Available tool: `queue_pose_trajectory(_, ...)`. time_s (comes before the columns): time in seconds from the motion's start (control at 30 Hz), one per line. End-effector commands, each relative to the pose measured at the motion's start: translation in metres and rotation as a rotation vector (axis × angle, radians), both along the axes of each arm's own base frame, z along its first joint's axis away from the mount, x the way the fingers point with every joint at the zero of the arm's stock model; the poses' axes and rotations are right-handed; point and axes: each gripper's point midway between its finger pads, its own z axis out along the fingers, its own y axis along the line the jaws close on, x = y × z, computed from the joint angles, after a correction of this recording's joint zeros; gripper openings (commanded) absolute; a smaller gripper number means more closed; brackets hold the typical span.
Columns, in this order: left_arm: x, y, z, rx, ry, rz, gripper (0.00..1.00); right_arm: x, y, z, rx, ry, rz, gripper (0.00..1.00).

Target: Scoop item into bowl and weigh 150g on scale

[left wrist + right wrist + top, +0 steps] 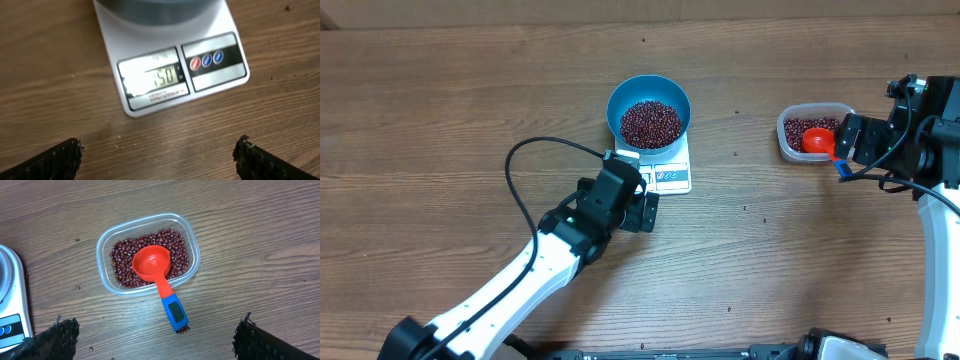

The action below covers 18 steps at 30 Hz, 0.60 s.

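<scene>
A blue bowl (649, 110) holding dark red beans (651, 123) sits on the white scale (670, 174), mid-table. The left wrist view shows the scale (170, 65) close up, its lit display (152, 80) reading 150, and the bowl's base (155, 10) at the top edge. My left gripper (646, 206) hovers just in front of the scale, open and empty. More beans (125, 260) fill a clear tub (148, 254) at the right, with a red scoop (152, 264) on a blue handle (175, 312) resting in it. My right gripper (845, 140) is open beside the tub, holding nothing.
A black cable (535, 150) loops over the table left of the scale. A few stray beans (78, 287) lie on the wood near the tub. The scale's corner (12, 310) shows at the left of the right wrist view.
</scene>
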Motion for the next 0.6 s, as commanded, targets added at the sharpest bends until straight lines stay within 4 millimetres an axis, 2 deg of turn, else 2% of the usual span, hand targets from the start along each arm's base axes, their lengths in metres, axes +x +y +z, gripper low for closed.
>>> queue_pose_trajectory(0.0, 0.009, 0.014, 0.032, 0.042, -0.123, 0.012, 1.0, 0.003, -0.001, 0.015, -0.018, -0.041, 0.003, 1.0)
queue_pose_trajectory(0.17, 0.003, 0.032, 0.037, 0.013, -0.155, 0.048, 0.99, 0.003, -0.001, 0.015, -0.018, -0.041, 0.003, 1.0)
queue_pose_trajectory(0.3, 0.003, 0.055, 0.041, -0.037, -0.237, 0.109, 1.0, 0.003, -0.001, 0.015, -0.018, -0.041, 0.003, 1.0)
queue_pose_trajectory(0.47, 0.003, 0.095, 0.049, -0.109, -0.395, 0.225, 1.0, 0.003, -0.001, 0.015, -0.018, -0.041, 0.003, 1.0)
queue_pose_trajectory(0.57, -0.002, 0.109, 0.054, -0.124, -0.474, 0.232, 0.99, 0.003, -0.001, 0.015, -0.018, -0.041, 0.003, 1.0)
